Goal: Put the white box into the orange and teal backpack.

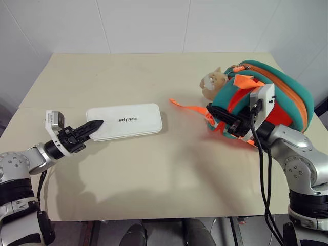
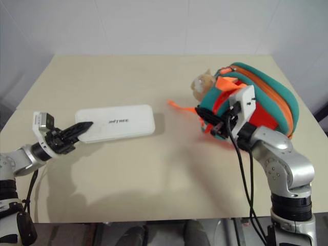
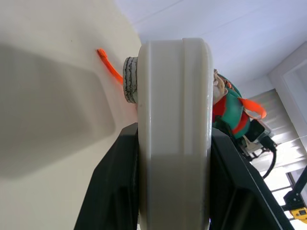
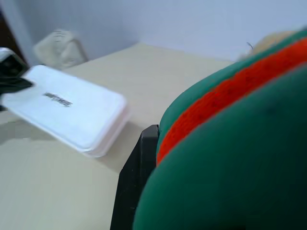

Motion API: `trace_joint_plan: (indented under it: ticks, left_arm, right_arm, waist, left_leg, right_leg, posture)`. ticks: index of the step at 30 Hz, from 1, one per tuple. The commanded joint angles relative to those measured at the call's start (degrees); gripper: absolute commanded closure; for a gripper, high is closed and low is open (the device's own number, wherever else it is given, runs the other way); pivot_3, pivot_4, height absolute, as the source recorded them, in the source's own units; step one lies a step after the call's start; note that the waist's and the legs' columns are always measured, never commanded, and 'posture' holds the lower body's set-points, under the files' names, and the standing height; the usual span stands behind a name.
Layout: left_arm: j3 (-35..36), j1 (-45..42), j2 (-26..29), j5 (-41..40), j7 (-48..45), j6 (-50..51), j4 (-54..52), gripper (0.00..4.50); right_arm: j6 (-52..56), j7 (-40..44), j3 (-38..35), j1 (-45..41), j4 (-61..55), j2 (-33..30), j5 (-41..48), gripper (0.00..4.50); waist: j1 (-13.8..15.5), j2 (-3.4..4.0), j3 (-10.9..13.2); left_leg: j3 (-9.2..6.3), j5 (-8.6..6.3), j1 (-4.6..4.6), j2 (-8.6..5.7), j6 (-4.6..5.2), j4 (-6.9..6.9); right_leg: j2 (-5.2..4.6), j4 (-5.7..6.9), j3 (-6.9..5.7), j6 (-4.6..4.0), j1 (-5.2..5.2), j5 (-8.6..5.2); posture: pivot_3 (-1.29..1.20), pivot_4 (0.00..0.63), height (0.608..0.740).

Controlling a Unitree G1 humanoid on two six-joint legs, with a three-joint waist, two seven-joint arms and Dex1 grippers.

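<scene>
The white box (image 1: 128, 121) is held up above the left middle of the table, its dark lettering facing up. My left gripper (image 1: 95, 126) is shut on the box's left end. In the left wrist view the box's edge (image 3: 175, 120) stands between the two black fingers (image 3: 112, 191). The orange and teal backpack (image 1: 287, 92) sits at the right of the table, with a tan plush toy (image 1: 212, 82) at its left side. My right gripper (image 1: 221, 117) is shut on the backpack's near-left rim, and teal and orange fabric (image 4: 240, 143) covers its finger (image 4: 139, 182).
An orange strap (image 1: 187, 106) trails from the backpack across the table toward the box. The beige table (image 1: 154, 174) has its front edge close to me. White walls stand behind the table.
</scene>
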Motion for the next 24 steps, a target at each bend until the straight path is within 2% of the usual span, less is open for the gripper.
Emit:
trace_joint_plan:
  ticks: [1, 7, 13, 18, 21, 24]
  left_arm:
    - [0.25, -1.17, 1.62, 0.25, -2.46, -1.23, 0.26, 3.15]
    - [-0.34, -2.25, 3.92, 1.09, -4.99, -1.82, 2.32, 3.15]
    - [-1.16, -4.71, 7.90, 3.34, -9.62, -3.69, 6.19, 3.15]
    - [-1.97, -6.20, 10.29, 4.76, -13.03, -4.64, 8.07, 3.15]
    - [-2.25, -6.68, 11.32, 5.07, -14.63, -4.69, 7.31, 3.15]
    - [-1.62, -6.43, 12.29, 4.78, -16.03, -4.72, 5.98, 3.15]
  right_arm:
    - [1.53, 2.46, 0.86, -2.65, -6.38, -1.43, 4.94, 3.97]
    - [5.35, 6.28, 2.40, -5.88, -11.04, -4.06, 12.39, 3.97]
    - [6.95, 13.71, 5.51, -12.08, -13.43, -8.23, 17.90, 3.97]
    - [6.96, 20.96, 6.79, -13.26, -13.95, -12.16, 19.56, 3.97]
    - [5.07, 27.68, 7.98, -13.19, -14.72, -15.72, 17.80, 3.97]
    - [4.02, 30.83, 8.42, -13.41, -14.34, -17.03, 17.01, 3.97]
  waist:
    - [-0.12, 0.00, 0.00]
    - [-0.15, 0.00, 0.00]
    - [-0.04, 0.01, 0.01]
    - [0.03, 0.01, 0.01]
    - [0.05, 0.01, 0.01]
    - [0.01, 0.00, 0.01]
  left_leg:
    - [0.00, 0.00, 0.00, 0.01, 0.00, -0.02]
    - [0.02, 0.00, -0.03, 0.05, 0.00, -0.12]
    - [0.02, -0.01, -0.06, 0.05, 0.01, -0.17]
    - [0.03, -0.01, -0.09, 0.05, 0.01, -0.18]
    - [0.04, -0.02, -0.13, 0.04, 0.02, -0.18]
    - [0.06, -0.04, -0.15, 0.05, 0.04, -0.17]
  right_leg:
    - [0.01, 0.00, 0.00, 0.00, -0.01, 0.00]
    - [0.02, -0.01, -0.01, 0.00, -0.07, 0.00]
    - [0.01, -0.06, -0.05, 0.00, -0.09, 0.00]
    - [-0.01, -0.14, -0.10, 0.00, -0.09, 0.00]
    - [-0.02, -0.17, -0.14, 0.00, -0.10, 0.00]
    - [-0.02, -0.17, -0.16, 0.00, -0.12, 0.00]
  posture:
    - [0.00, 0.150, 0.740]
    - [0.00, 0.150, 0.740]
    - [0.00, 0.150, 0.740]
    - [0.00, 0.150, 0.740]
    - [0.00, 0.150, 0.740]
    - [0.00, 0.150, 0.740]
